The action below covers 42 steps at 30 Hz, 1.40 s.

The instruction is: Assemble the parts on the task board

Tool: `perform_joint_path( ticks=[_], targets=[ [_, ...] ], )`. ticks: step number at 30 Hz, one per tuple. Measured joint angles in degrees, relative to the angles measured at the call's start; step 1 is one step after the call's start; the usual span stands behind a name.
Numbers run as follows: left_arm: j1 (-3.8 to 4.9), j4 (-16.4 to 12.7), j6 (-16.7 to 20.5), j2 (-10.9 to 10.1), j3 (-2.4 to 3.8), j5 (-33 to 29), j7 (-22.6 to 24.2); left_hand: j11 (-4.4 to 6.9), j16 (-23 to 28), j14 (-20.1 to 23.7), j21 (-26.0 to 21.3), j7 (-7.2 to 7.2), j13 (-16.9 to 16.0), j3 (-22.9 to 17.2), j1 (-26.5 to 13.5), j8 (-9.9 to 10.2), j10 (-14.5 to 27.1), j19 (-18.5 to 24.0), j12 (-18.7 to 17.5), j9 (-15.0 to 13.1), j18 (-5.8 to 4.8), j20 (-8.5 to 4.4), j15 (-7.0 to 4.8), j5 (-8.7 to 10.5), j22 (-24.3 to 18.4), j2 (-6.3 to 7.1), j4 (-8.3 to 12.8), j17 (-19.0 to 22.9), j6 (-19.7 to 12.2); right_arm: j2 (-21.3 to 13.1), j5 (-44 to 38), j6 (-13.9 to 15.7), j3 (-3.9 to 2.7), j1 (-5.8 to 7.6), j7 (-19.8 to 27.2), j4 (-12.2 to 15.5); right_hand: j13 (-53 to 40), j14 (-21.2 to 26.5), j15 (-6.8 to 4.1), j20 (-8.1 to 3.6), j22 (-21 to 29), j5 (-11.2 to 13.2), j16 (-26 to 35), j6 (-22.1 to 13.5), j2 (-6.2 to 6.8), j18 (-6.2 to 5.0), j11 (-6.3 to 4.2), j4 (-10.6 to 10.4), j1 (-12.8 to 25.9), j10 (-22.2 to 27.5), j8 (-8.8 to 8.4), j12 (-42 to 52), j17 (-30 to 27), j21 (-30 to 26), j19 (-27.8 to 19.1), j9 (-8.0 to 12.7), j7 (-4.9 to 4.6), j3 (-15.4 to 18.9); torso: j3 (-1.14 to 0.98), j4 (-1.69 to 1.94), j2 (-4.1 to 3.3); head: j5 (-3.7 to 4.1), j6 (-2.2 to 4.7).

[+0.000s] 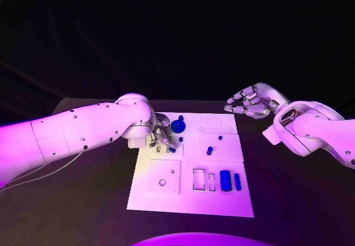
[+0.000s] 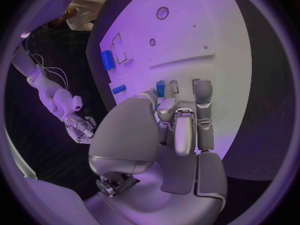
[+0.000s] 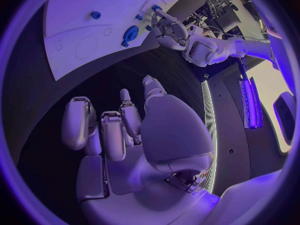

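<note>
The left hand (image 1: pixel 159 137) sits low over the task board (image 1: pixel 192 197), fingertips pinching a small blue part (image 1: pixel 172 149) at the board's left-middle. The right hand (image 1: pixel 250 102) hovers off the board's far right corner, fingers loosely curled, holding nothing.

Matt white task board (image 1: pixel 191 197), glossy blue plastic parts (image 1: pixel 224 180), matt black table (image 1: pixel 296 195)
</note>
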<state>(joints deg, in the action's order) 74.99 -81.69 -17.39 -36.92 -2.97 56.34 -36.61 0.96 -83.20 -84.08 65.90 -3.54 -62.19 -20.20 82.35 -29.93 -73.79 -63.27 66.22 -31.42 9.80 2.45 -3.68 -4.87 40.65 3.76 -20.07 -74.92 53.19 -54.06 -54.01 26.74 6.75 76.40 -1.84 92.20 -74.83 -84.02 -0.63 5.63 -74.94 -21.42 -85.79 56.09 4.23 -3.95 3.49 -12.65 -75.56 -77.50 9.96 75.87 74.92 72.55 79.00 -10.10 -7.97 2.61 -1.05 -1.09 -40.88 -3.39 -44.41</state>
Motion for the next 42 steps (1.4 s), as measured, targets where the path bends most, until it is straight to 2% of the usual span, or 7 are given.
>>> perform_joint_path(
  ticks=[3,8,17,29,30,33,42],
  targets=[
    [0.00,-0.33,0.14,-0.55,0.00,-0.49,-0.01,-0.29,0.00,0.00,0.37,0.00,0.09,-5.70,-2.70,-0.88,-0.29,0.00,0.00,-1.32,0.00,0.00,0.00,0.00,0.19,2.70,0.46,0.00,0.00,0.01,-0.01,-0.01,0.00,-0.01,0.00,-0.02,0.00,0.00,0.00,0.00,0.00,0.00,0.00,0.00,0.00,0.00,0.00,0.00,0.00,0.00,0.00,0.00,0.00,0.00,0.00,0.00,0.00,0.00,-0.01,0.01,0.01,-0.04,0.04],
    [0.00,-1.48,1.09,-2.04,0.17,-1.19,-0.01,-0.49,0.00,0.00,0.88,-0.22,-0.11,-9.34,-4.75,-1.57,-0.49,0.00,0.00,-2.42,-0.01,0.00,0.00,-0.01,0.90,4.75,2.00,0.01,-0.21,-0.05,-0.02,-0.01,0.00,-0.01,0.00,-0.04,0.00,0.00,0.00,0.00,0.01,0.00,0.00,0.00,0.00,0.00,0.00,0.00,0.00,0.00,0.00,0.00,0.00,0.00,0.00,0.00,0.00,0.00,0.00,0.07,0.04,-0.18,0.06],
    [-0.34,-4.18,6.06,-4.95,0.30,-2.03,0.24,-0.15,-0.75,0.00,2.23,-0.23,-0.94,-11.09,-6.33,-2.21,-1.64,-0.57,0.34,-3.32,-0.01,-0.28,0.00,0.30,2.60,6.30,3.28,0.01,-0.20,-0.11,-0.04,0.01,0.00,-0.02,0.00,-0.07,0.00,0.00,0.00,0.00,0.01,-0.14,0.00,0.00,0.00,0.00,0.00,0.00,0.00,0.00,0.00,0.00,-0.01,0.00,0.00,0.00,0.00,0.00,-0.04,0.08,0.04,-0.53,0.06],
    [-2.87,-6.78,13.54,-6.35,0.23,0.84,0.46,0.25,-1.62,0.01,3.27,0.19,-1.37,-12.81,-7.60,-2.57,-2.86,-1.80,0.86,-4.00,-0.60,-0.54,-0.42,0.39,4.33,7.56,4.69,0.02,0.46,-0.04,-0.52,0.04,0.00,-0.11,0.00,-0.26,0.00,0.00,0.00,0.00,0.02,-0.22,0.00,0.00,-0.38,0.00,0.00,-0.25,0.38,0.00,0.23,0.00,-0.01,0.00,0.00,0.00,0.00,0.25,0.02,0.12,0.01,-0.86,-0.19],
    [-3.05,-6.87,14.07,-6.38,0.22,1.36,0.46,0.25,-1.62,0.01,3.35,0.20,-1.39,-12.91,-7.76,-2.59,-2.86,-1.87,0.86,-4.00,-0.60,-0.60,-0.42,0.07,4.43,7.72,4.61,0.02,0.48,-0.04,-0.65,0.05,0.00,-0.12,0.01,-0.28,0.00,0.00,0.00,0.00,0.02,-0.22,0.00,0.00,-0.38,0.00,0.00,-0.25,0.38,0.00,0.23,0.00,-0.01,0.00,0.00,0.00,0.00,0.24,0.03,0.12,0.01,-0.87,-0.22],
    [-3.31,-7.06,15.17,-6.42,0.21,2.53,0.42,0.33,-1.87,0.01,3.79,0.28,-1.51,-13.89,-8.44,-2.96,-3.19,-2.29,0.86,-4.17,-0.59,-1.02,-0.42,-4.79,4.97,8.40,4.67,0.02,1.17,-0.07,-0.90,0.06,0.00,-0.15,0.01,-0.29,0.00,0.00,0.00,0.00,0.02,-0.22,0.00,0.00,-0.38,0.00,0.00,-0.25,0.38,0.00,0.23,0.00,-0.01,0.00,0.00,0.00,0.00,0.24,0.03,0.12,0.01,-0.87,-0.32],
    [-3.52,-7.47,16.64,-6.35,0.21,5.86,0.26,0.47,-2.10,0.21,4.36,0.38,-1.90,-13.90,-8.90,-2.96,-3.49,-2.69,1.24,-4.44,-0.58,-1.02,-0.62,-6.11,5.73,8.85,4.68,0.01,1.31,-0.05,-1.49,0.10,0.00,-0.18,0.01,-0.29,0.00,0.00,0.00,0.00,0.03,-0.45,0.00,0.00,-0.38,0.00,0.00,-0.41,0.38,0.00,0.22,0.00,-0.01,0.00,0.00,0.00,0.00,0.41,0.02,0.04,-0.02,-0.85,-0.41]
  ],
)
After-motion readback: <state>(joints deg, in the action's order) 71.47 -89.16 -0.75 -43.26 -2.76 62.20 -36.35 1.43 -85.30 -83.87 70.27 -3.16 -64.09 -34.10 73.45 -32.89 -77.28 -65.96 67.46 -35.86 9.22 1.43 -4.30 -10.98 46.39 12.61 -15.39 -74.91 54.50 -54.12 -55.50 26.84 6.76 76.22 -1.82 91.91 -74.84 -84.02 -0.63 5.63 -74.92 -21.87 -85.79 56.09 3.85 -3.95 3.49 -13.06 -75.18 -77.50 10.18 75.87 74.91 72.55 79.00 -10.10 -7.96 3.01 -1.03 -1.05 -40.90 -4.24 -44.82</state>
